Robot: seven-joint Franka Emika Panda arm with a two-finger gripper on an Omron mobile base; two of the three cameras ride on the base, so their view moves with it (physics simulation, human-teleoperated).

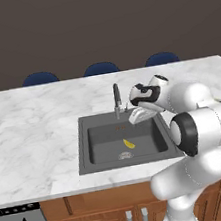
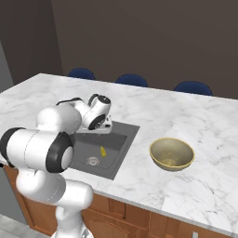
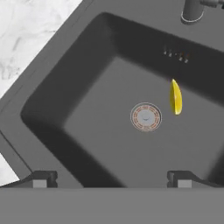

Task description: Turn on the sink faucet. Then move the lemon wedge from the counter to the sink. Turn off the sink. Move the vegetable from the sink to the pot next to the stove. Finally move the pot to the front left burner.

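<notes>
A small yellow lemon wedge (image 3: 176, 97) lies on the floor of the dark grey sink (image 1: 85, 144), just beside the round metal drain (image 3: 145, 117) and apart from it. Seen from the hand camera, the wedge's long axis runs roughly from the faucet side of the basin toward the near side, with its curved back bulging away from the drain; in the left base view (image 1: 129, 143) it lies slanted, between the drain and the basin's back wall.

The gripper (image 3: 109, 178) hangs above the sink, looking down into it, with its two dark fingertips (image 3: 40, 179) spread wide apart and nothing between them. The wedge sits well below the hand, off toward the faucet side rather than between the fingertips.

The slim dark faucet (image 1: 117, 99) stands at the back edge of the sink; in the hand view just its base shows, cut off at the top edge. From the base cameras the arm's white wrist covers the fingers and part of the sink's right rim. No water is running.

A tan bowl (image 2: 171, 153) rests on the white marble counter (image 1: 29, 130), to the right of the sink and well apart from it.
</notes>
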